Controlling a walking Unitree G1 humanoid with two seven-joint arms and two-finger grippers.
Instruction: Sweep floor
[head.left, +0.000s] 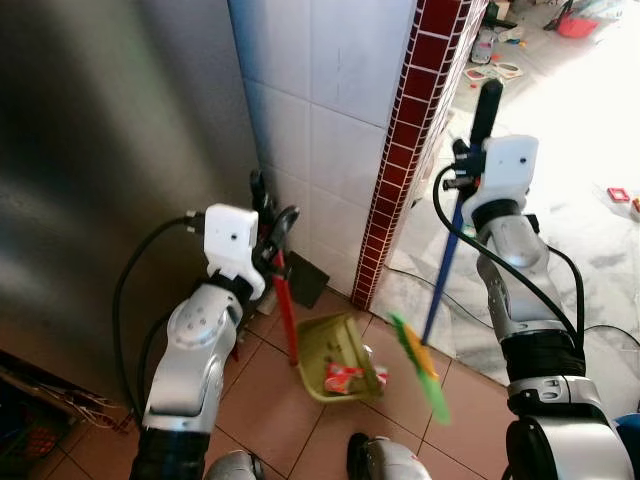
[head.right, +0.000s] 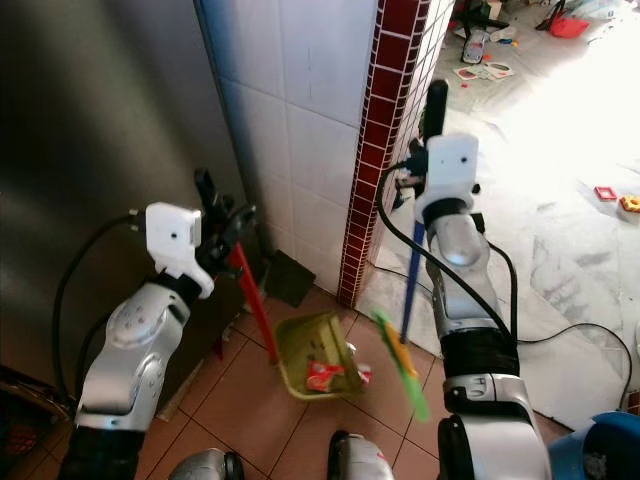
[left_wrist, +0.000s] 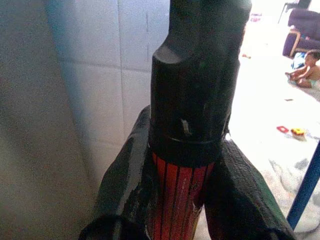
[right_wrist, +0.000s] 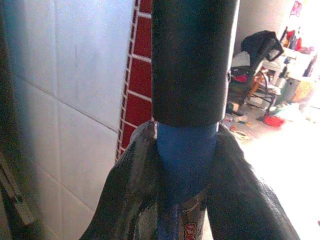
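My left gripper (head.left: 272, 228) is shut on the red handle (head.left: 287, 318) of a green dustpan (head.left: 335, 350) that rests on the terracotta tiles by the wall corner. Red and white litter (head.left: 347, 377) lies inside the pan. In the left wrist view the black fingers (left_wrist: 125, 180) clamp the red handle (left_wrist: 177, 197) just under its black cap (left_wrist: 195, 75). My right gripper (head.left: 468, 168) is shut on the blue broom handle (head.left: 445, 270) below its black grip (head.left: 487, 105). The green broom head (head.left: 422, 368) hangs just right of the pan, slightly blurred.
A steel fridge front (head.left: 100, 150) fills the left, beside a white tiled wall (head.left: 320, 80) and a red tile column (head.left: 410, 130). A dark flat scoop (head.left: 306, 278) leans at the wall base. Cables (head.left: 600, 330) and toys (head.left: 618, 194) lie on the bright floor. A person (left_wrist: 305, 72) sits far off.
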